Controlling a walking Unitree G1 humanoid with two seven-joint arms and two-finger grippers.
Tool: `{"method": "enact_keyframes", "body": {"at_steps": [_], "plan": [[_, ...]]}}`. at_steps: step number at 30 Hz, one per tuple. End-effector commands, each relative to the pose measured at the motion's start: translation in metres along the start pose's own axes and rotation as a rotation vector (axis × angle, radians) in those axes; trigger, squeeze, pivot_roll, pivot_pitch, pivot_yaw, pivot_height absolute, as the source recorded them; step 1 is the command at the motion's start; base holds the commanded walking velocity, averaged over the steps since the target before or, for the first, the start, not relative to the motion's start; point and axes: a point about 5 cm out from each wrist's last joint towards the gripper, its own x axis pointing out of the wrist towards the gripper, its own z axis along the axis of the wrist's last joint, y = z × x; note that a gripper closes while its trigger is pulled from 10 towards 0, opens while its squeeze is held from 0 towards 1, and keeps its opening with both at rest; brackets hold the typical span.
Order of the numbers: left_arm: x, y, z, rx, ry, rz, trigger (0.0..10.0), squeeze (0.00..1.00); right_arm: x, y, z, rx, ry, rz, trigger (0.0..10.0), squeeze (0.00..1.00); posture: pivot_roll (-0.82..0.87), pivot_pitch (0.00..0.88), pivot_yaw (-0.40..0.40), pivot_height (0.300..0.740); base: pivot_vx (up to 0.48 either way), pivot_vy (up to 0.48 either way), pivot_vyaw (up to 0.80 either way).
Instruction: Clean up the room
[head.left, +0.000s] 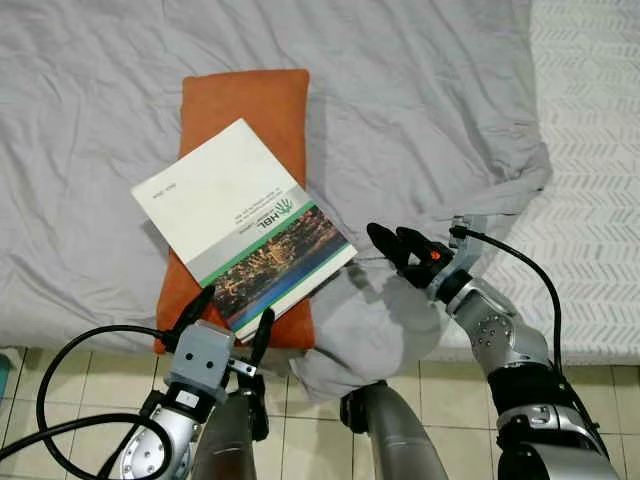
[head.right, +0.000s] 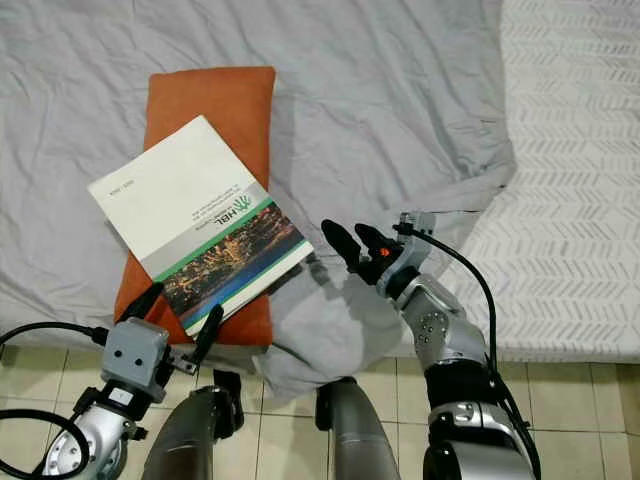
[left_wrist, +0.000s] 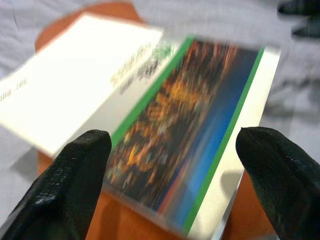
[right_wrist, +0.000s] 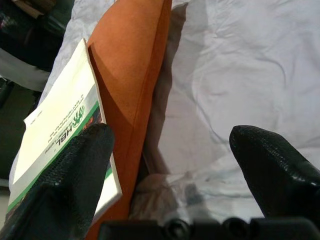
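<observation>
Lining up on the book (head.left: 243, 227), which lies flat on the orange cushion (head.left: 248, 103) on the bed's grey sheet (head.left: 420, 90). I have the left gripper (head.left: 232, 318) spread wide and empty at the book's near corner. The right gripper (head.left: 397, 243) hangs open, holding nothing, just beside the book's other edge. Next, I judge, I must slide the left fingers (left_wrist: 75, 180) around that corner and close.

the book (left_wrist: 165, 125) is blurred in the left wrist view, its cover print unreadable there. it hides much of the orange cushion (head.left: 245, 110) beneath it. the grey sheet (head.left: 430, 90) hides most of the bed and is cut off at the top and left picture edges. the left gripper (head.left: 232, 318) hides part of the cushion's near edge.
</observation>
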Motion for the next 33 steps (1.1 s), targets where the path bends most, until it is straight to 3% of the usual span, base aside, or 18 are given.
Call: {"method": "enact_keyframes", "body": {"at_steps": [1, 10, 22, 33], "plan": [[-0.009, -0.003, -0.006, -0.025, 0.011, 0.026, 10.0, 0.0, -0.006, -0.001, -0.013, 0.054, 0.043, 0.021, 10.0, 0.0, 0.08, 0.527, -0.084, 0.74, 0.0, 0.0, 0.0], [-0.007, 0.005, -0.017, -0.007, -0.01, 0.077, 10.0, 0.0, 0.0, 0.017, -0.008, 0.122, 0.079, 0.162, 10.0, 0.0, 0.08, 0.513, -0.094, 0.74, 0.0, 0.0, 0.0], [-0.009, 0.005, -0.022, -0.027, -0.013, 0.082, 10.0, 0.0, 0.012, 0.031, -0.046, 0.121, 0.21, 0.201, 10.0, 0.0, 0.1, 0.494, -0.098, 0.74, 0.0, 0.0, 0.0], [-0.008, 0.003, -0.022, -0.038, -0.019, 0.079, 10.0, 0.0, 0.034, 0.052, -0.065, 0.115, 0.22, 0.222, 10.0, 0.0, 0.11, 0.48, -0.1, 0.74, 0.0, 0.0, 0.0]]}}
